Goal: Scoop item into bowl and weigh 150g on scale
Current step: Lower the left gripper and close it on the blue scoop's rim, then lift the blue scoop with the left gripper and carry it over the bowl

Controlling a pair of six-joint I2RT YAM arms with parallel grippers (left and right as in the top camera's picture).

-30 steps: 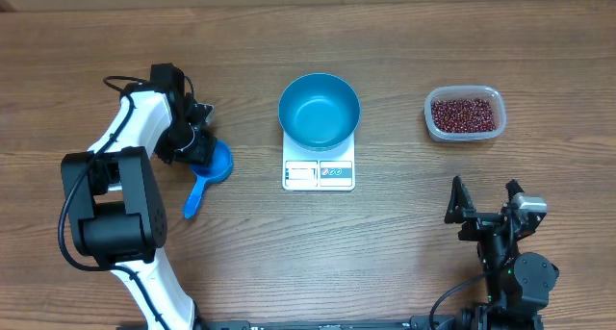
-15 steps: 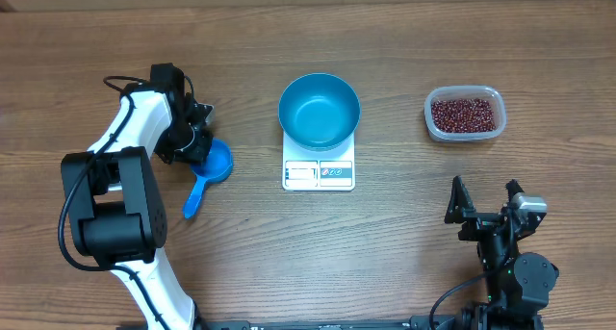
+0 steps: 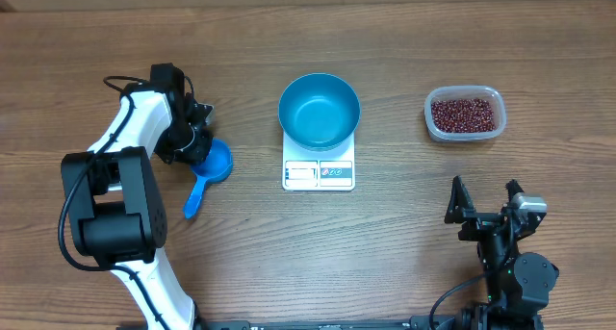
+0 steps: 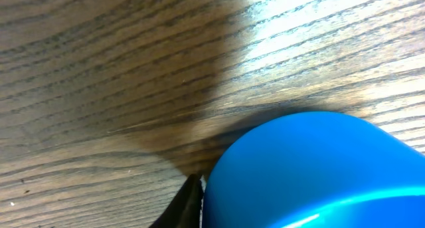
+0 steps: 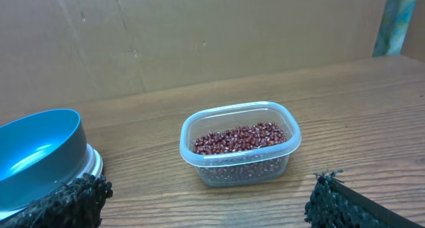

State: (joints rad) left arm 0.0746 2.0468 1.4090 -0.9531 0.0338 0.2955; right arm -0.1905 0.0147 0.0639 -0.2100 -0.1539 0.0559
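The blue bowl (image 3: 320, 110) stands empty on the white scale (image 3: 319, 174) at mid-table; the right wrist view catches the bowl (image 5: 36, 151) at its left edge. Red-brown beans (image 3: 466, 114) fill a clear tub (image 3: 463, 133) at the right, straight ahead in the right wrist view as beans (image 5: 239, 138). My left gripper (image 3: 197, 142) sits at the cup of a small blue scoop (image 3: 214, 163). One black finger (image 4: 189, 205) presses against the cup's outer wall (image 4: 312, 168); the other finger is hidden. My right gripper (image 3: 481, 197) stands open near the front edge, with nothing between its fingers.
The scoop's handle (image 3: 193, 199) points toward the front edge. A brown cardboard wall (image 5: 199, 35) rises behind the table's far edge. The scale's display and buttons (image 3: 319, 176) face the front.
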